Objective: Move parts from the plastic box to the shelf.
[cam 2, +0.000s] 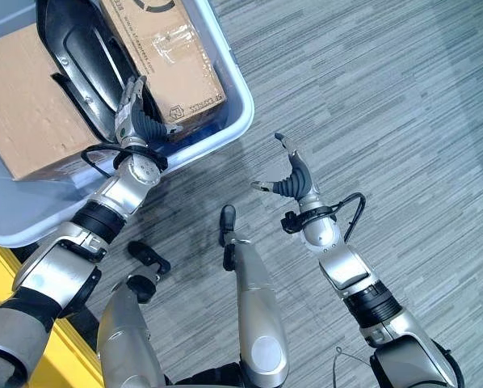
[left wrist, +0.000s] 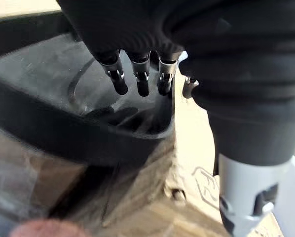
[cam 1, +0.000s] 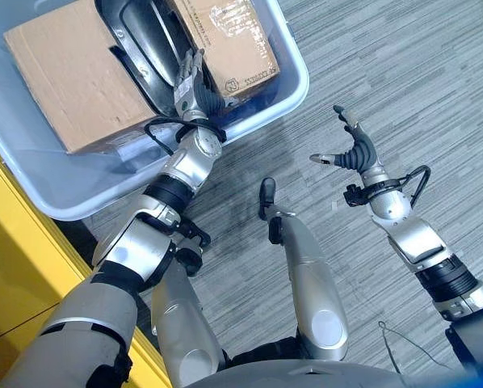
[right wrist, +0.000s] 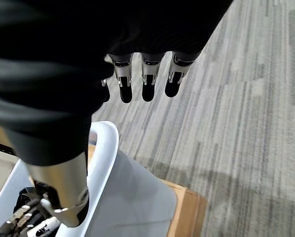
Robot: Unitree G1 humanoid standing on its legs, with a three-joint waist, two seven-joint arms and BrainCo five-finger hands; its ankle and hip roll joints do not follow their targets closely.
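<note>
Left eye view: left hand (cam 1: 190, 81) over black part (cam 1: 140, 36)

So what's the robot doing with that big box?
It's reaching its left hand into the plastic box on the floor, fingers straight and held just above a black part that lies between two cardboard boxes. It hasn't gripped the part yet. Its right hand hangs open above the carpet, holding nothing.

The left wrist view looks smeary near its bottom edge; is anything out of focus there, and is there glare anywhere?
Left wrist view: the clear wrap nearest the camera is soft, while the left hand over the black part is sharper. Left eye view: the black part carries pale sheen.
</note>
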